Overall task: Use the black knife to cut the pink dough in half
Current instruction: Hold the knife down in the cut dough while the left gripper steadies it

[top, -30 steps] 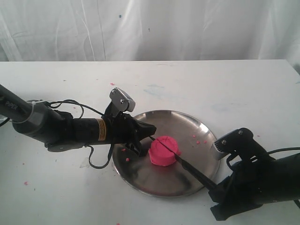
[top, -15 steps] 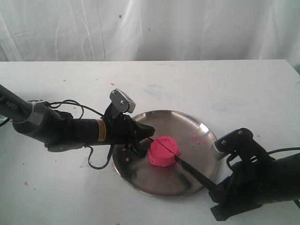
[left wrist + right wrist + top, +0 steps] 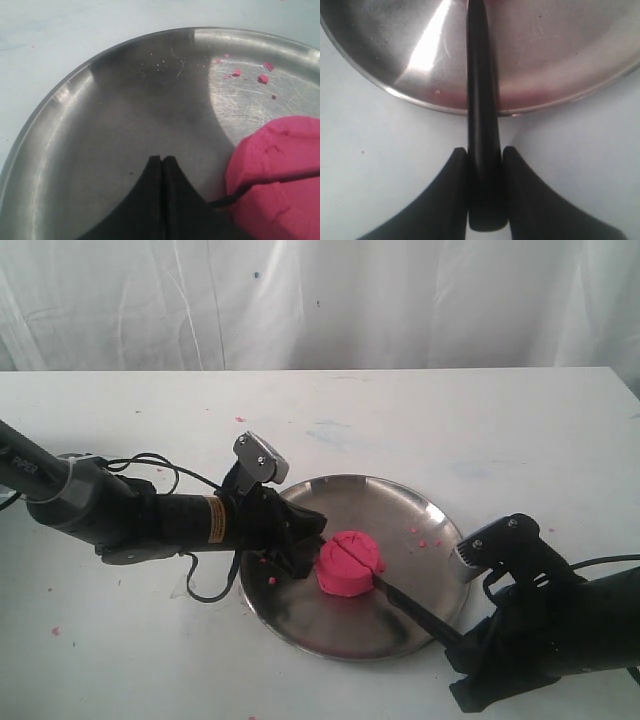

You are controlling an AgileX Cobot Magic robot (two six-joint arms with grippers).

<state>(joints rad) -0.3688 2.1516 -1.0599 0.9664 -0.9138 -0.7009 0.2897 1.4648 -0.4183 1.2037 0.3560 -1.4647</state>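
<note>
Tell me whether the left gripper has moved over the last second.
Yes. The left gripper has shifted only slightly, staying close by the left side of the dough; the plate stayed put.

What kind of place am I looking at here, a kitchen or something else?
Probably a robotics lab test bench, not a kitchen: a plain white table backed by a white curtain, where two robot arms work on pink dough in a steel plate with a black knife.

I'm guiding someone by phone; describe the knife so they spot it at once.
Find the round steel plate on the white table. The black knife slants in over its near right rim, handle in the right claw, blade sunk into the pink dough: slim and matte black.
</note>
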